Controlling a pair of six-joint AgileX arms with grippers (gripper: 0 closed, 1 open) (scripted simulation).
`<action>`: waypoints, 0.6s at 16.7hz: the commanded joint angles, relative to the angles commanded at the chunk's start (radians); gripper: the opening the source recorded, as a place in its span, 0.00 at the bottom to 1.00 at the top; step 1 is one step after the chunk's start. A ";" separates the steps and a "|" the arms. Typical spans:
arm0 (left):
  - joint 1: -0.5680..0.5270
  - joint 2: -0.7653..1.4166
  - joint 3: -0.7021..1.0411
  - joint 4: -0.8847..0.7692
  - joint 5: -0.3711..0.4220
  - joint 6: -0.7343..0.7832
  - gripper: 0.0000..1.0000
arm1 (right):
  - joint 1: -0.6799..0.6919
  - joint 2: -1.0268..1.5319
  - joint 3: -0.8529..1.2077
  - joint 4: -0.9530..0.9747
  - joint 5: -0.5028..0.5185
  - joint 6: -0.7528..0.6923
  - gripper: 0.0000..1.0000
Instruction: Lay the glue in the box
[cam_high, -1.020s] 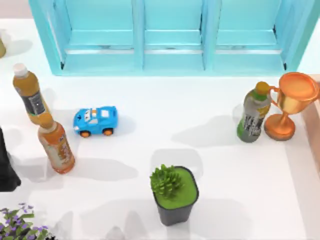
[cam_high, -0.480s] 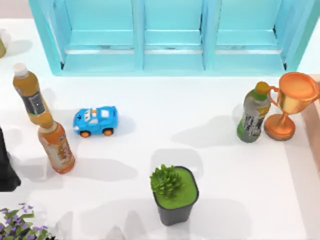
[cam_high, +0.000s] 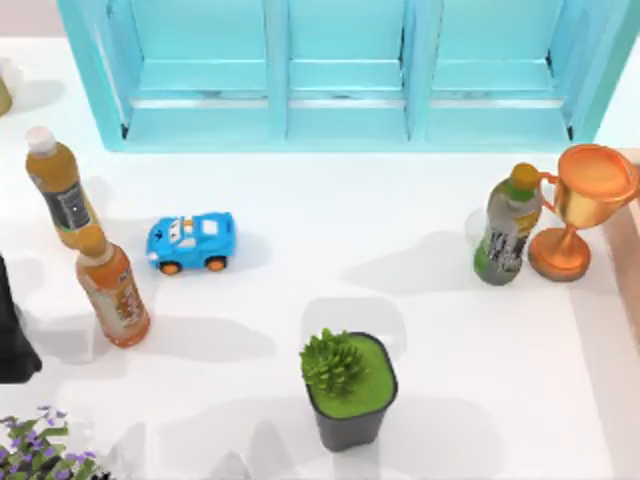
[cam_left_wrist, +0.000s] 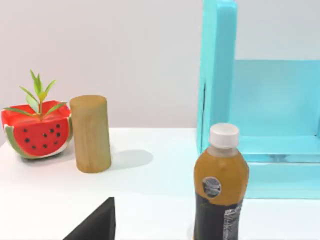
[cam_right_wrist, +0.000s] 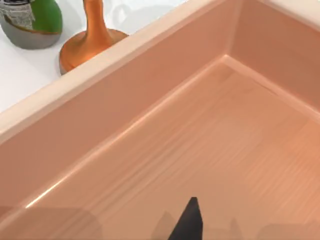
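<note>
The glue is out of view. The box (cam_right_wrist: 115, 107) is peach-coloured with plain walls and a bare floor, and its rim runs along the table's right edge (cam_high: 629, 262). In the right wrist view a dark tip of my right gripper (cam_right_wrist: 187, 225) hangs over the box's floor, inside its walls. A dark part of my left arm (cam_high: 12, 335) rests at the table's left edge. In the left wrist view a black piece of the left gripper (cam_left_wrist: 95, 225) shows low, short of a brown tea bottle (cam_left_wrist: 220, 185).
A teal cabinet (cam_high: 345, 75) spans the back. Two orange-brown bottles (cam_high: 60, 190) (cam_high: 112, 287) and a blue toy car (cam_high: 191, 241) stand left. A potted plant (cam_high: 347, 388) is in the front middle. A green bottle (cam_high: 507, 226) and gold trophy (cam_high: 580, 205) stand beside the box.
</note>
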 joint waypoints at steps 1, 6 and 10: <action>0.000 0.000 0.000 0.000 0.000 0.000 1.00 | 0.000 0.000 0.000 0.000 0.000 0.000 0.75; 0.000 0.000 0.000 0.000 0.000 0.000 1.00 | 0.000 0.000 0.000 0.000 0.000 0.000 1.00; 0.000 0.000 0.000 0.000 0.000 0.000 1.00 | 0.000 0.000 0.000 0.000 0.000 0.000 1.00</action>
